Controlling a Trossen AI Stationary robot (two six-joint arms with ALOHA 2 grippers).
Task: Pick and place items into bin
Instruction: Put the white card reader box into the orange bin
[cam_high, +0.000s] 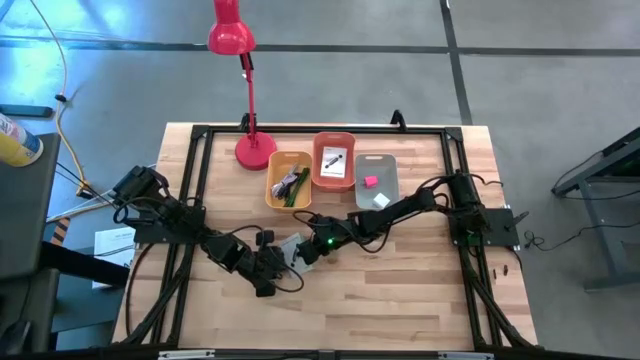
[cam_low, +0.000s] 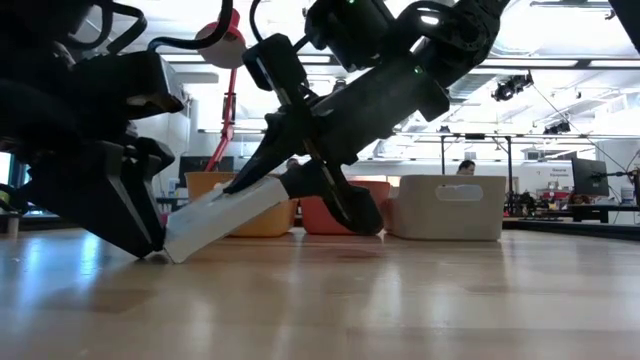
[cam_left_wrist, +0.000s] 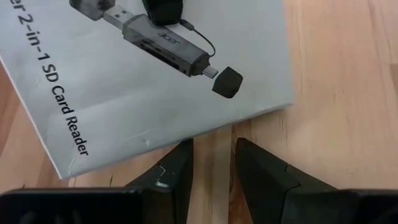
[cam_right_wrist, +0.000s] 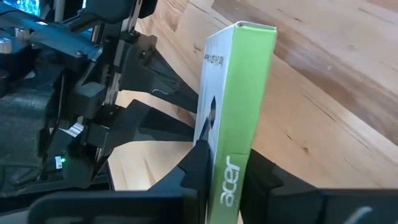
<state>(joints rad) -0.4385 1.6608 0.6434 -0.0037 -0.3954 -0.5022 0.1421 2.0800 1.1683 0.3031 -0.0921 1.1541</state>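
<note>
The item in hand is a flat white box (cam_left_wrist: 155, 74) with a green side (cam_right_wrist: 239, 93), printed with a card reader. It slants in the low view (cam_low: 225, 215), its lower end on the table. My right gripper (cam_right_wrist: 227, 158) is shut on its raised end. My left gripper (cam_left_wrist: 213, 149) stands open at the box's lower edge, fingertips near the tabletop (cam_low: 150, 245), with only bare wood between its fingers. In the high view both grippers meet at the table's middle (cam_high: 290, 250). My right gripper pinches the box's two broad faces between its fingers (cam_right_wrist: 200, 163), at the raised end beside the green side (cam_right_wrist: 229, 180). It comes slanting down from the table's right. The box is tilted, its lower end (cam_low: 172, 250) resting on the table. My left gripper: whether its fingertips (cam_left_wrist: 177, 163) touch the box's lower edge, I cannot tell.
Three bins stand in a row at the far side: a yellow one (cam_high: 272, 188) with small items, an orange one (cam_high: 318, 160) holding a white card, and a grey one (cam_high: 360, 185) with pink and white cubes. A red lamp (cam_high: 250, 140) stands left of them.
</note>
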